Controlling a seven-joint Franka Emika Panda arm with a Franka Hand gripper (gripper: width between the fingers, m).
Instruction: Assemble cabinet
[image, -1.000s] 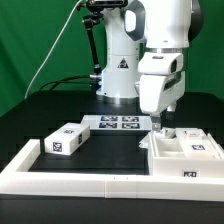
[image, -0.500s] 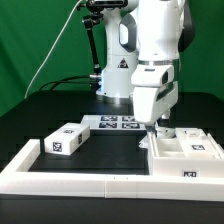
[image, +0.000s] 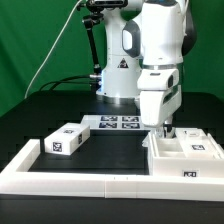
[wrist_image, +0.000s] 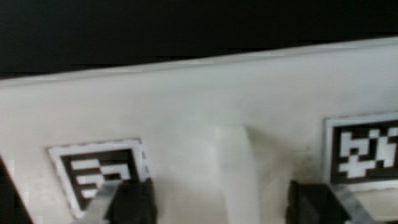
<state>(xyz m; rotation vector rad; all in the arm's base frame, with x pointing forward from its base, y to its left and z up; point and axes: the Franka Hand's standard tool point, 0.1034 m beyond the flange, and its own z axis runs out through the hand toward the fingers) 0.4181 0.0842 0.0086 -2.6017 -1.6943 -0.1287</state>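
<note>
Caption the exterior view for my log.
Panda arm's jaws poised at a white tagged panel behind the plastic cabinet body; a smaller white tagged box part lies apart.

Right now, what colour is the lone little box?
The small box part is white with black-and-white tags; exterior view.

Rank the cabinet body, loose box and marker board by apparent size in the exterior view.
1. cabinet body
2-3. loose box and marker board: these look alike and the board lies farther away, so they are left unranked.
</note>
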